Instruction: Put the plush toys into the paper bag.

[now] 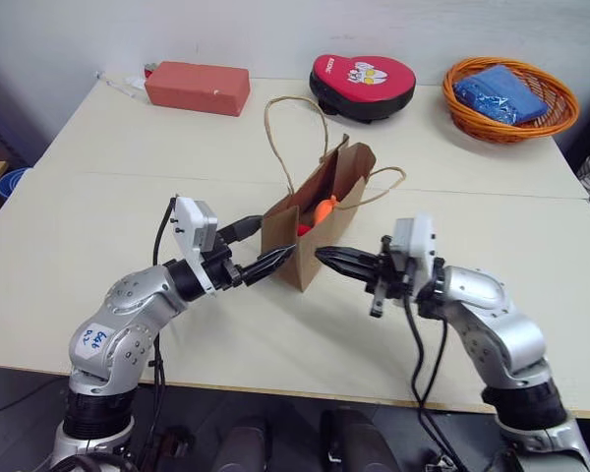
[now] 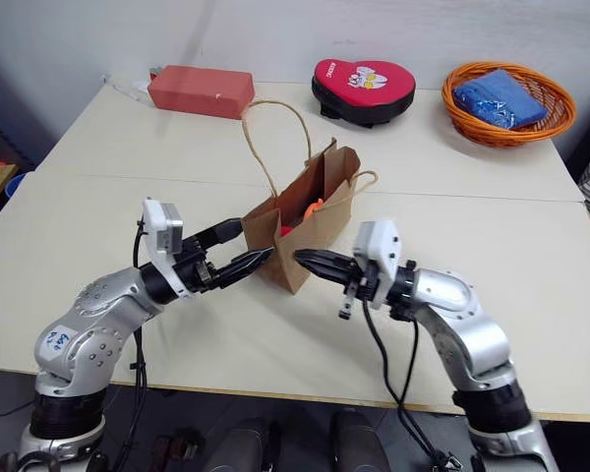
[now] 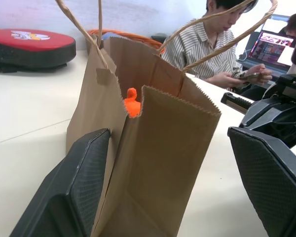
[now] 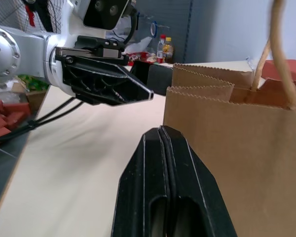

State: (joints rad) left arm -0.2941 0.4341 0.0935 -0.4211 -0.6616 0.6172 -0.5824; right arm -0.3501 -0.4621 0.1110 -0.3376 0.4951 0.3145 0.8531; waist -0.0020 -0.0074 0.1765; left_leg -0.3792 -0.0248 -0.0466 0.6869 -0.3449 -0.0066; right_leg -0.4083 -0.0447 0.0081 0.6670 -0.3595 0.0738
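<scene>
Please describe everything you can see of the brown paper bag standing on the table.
The paper bag is brown kraft paper with a zigzag-cut rim and two twisted cord loop handles. It stands upright and open near the middle of the pale table. Inside, an orange plush toy pokes up near the rim, with something red beside it. The left end effector stands open astride the bag's near corner, one finger against the paper. The right end effector, shut, points at the bag from the other side.
</scene>
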